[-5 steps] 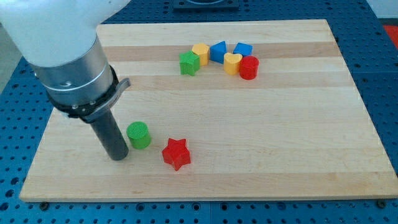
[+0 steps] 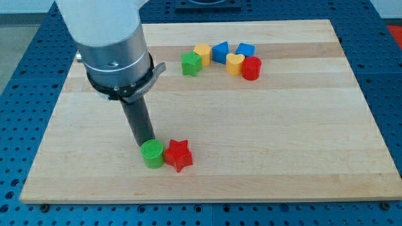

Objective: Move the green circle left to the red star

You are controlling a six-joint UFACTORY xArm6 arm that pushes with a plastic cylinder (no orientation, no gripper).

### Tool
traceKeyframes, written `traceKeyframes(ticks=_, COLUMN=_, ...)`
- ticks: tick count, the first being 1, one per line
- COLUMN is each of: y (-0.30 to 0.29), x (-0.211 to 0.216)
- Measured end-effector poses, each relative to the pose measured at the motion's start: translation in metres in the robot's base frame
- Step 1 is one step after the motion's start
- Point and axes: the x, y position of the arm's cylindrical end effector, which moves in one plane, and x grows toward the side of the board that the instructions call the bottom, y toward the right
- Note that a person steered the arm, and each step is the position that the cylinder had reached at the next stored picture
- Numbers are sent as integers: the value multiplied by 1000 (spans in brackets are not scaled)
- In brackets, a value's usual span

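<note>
Here, in the camera view, the red star (image 2: pixel 178 154) lies near the bottom edge of the wooden board (image 2: pixel 301 138), left of the board's middle, and serves as the landmark for everything else. The green circle (image 2: pixel 152 154), a short round cylinder, sits on the view's left of the red star and touches it, at about the same height in the view. My tip (image 2: pixel 146 144) stands above and to the left of the red star, right at the top edge of the green circle; it seems to touch that block, though the contact itself is hard to make out. The dark rod rises from there toward the view's top left into a grey metal collar and the white arm body (image 2: pixel 103 22). There are no fingers on this arm, only the plain rod, so nothing is clamped or spread. Well above the red star, near the board's top edge, a cluster of blocks lies close together: a green star (image 2: pixel 191 63) straight up from the red star, then to the right a yellow block (image 2: pixel 202 53), a blue block (image 2: pixel 220 51), a yellow heart (image 2: pixel 234 63), another blue block (image 2: pixel 245 49) and a red cylinder (image 2: pixel 251 68). The board rests on a blue perforated table (image 2: pixel 25 81).
</note>
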Motion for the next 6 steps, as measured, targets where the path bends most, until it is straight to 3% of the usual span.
traceKeyframes(ticks=2, y=8, x=12)
traceKeyframes(ticks=4, y=19, x=-87)
traceKeyframes(ticks=6, y=11, x=-213)
